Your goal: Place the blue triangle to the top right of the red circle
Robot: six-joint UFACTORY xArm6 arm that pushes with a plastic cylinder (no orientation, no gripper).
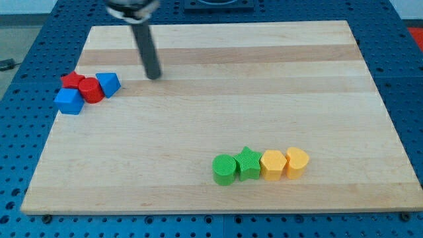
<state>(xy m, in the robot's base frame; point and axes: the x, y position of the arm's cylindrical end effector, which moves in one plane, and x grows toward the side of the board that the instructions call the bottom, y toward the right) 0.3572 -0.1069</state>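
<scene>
No brand, label or readable writing shows anywhere in the scene. A pale wooden desk (pixel 218 119), its boards running left to right, lies on a blue perforated base (pixel 406 79) that frames it on all sides. My tip (pixel 154 77) rests on the far left part of the desk, at the lower end of a dark rod (pixel 147 49) that slants in from the far edge; the rod is a plain end effector with no jaws, so nothing spreads, presses together or pinches.

The blue triangle (pixel 108 84) sits at the left edge, left of my tip and slightly nearer, clearly apart from it. It touches the right side of the red circle (pixel 91 90). A second red block (pixel 72 80), shape unclear, lies behind the circle, and a blue cube (pixel 69 101) sits on its near left.

Well apart, at the near right, a row stands touching: green circle (pixel 225 170), green star (pixel 248 163), yellow hexagon (pixel 272 164), and another yellow block (pixel 297 162).
</scene>
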